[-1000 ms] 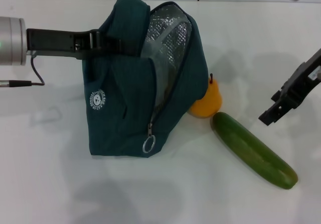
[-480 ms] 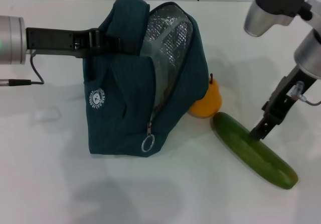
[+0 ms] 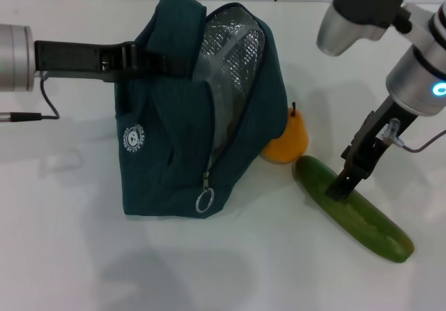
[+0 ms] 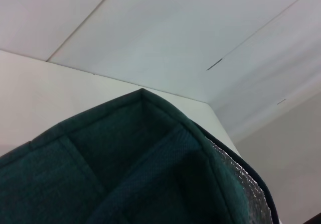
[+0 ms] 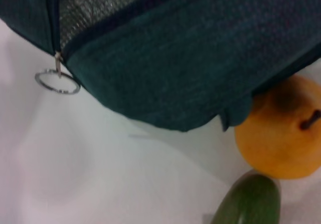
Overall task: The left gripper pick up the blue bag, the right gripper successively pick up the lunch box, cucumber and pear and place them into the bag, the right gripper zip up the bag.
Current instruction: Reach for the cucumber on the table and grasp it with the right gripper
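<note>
The blue bag (image 3: 174,143) stands on the white table, its mouth open and its silver lining (image 3: 230,53) showing. My left gripper (image 3: 150,63) is shut on the bag's top edge and holds it up; the left wrist view shows bag fabric (image 4: 125,174) and the white walls above it. The pear (image 3: 286,143) rests against the bag's right side. The cucumber (image 3: 352,210) lies slanted to the right of the pear. My right gripper (image 3: 341,187) is just over the cucumber's upper half. In the right wrist view are the bag (image 5: 190,58), pear (image 5: 281,138) and cucumber tip (image 5: 251,204). The lunch box is out of view.
The zipper's ring pull (image 3: 204,201) hangs low on the bag's front, also seen as the ring pull (image 5: 57,82) in the right wrist view. A cable (image 3: 42,109) trails from the left arm. The tiled wall edge runs along the table's far side.
The right arm has swung in from the right edge and dropped down and leftward until its gripper is just over the cucumber. The left arm, bag, pear and cucumber have stayed put.
</note>
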`<control>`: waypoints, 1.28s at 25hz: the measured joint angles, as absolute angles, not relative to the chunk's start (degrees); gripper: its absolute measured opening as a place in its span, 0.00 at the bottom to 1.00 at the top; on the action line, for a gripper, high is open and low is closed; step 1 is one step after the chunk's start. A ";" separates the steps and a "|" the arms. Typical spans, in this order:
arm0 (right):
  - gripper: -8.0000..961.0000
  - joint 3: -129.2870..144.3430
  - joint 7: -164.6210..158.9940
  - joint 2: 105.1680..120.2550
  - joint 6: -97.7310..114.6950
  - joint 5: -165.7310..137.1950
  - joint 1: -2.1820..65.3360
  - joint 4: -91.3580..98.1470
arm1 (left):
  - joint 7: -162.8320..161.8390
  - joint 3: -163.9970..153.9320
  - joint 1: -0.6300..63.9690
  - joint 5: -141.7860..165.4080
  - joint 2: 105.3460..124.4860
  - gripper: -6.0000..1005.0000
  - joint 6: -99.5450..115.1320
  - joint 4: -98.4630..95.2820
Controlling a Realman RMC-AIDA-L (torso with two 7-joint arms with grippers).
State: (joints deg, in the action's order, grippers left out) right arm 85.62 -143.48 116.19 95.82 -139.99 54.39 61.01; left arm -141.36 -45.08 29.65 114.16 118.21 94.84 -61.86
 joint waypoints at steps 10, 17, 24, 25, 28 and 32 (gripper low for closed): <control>0.87 89.79 -145.57 116.19 93.82 -139.35 54.47 61.33 | -141.08 -45.08 29.44 114.16 118.21 0.04 94.92 -61.94; 0.88 90.08 -145.83 116.18 93.33 -139.30 54.55 60.76 | -140.90 -45.08 29.45 114.15 118.21 0.04 94.92 -61.88; 0.87 91.14 -145.83 116.18 92.49 -139.21 54.58 58.55 | -140.89 -45.09 29.62 114.12 118.21 0.04 94.92 -61.87; 0.87 91.33 -145.83 116.19 92.34 -139.18 54.59 58.23 | -140.89 -45.09 29.64 114.09 118.21 0.04 94.92 -61.87; 0.87 91.55 -145.83 116.19 91.82 -138.94 54.61 57.66 | -140.86 -45.08 29.68 113.83 118.21 0.04 94.88 -61.86; 0.87 91.60 -145.76 116.18 91.23 -138.64 54.61 56.70 | -140.81 -45.09 29.64 113.62 118.21 0.04 94.84 -61.86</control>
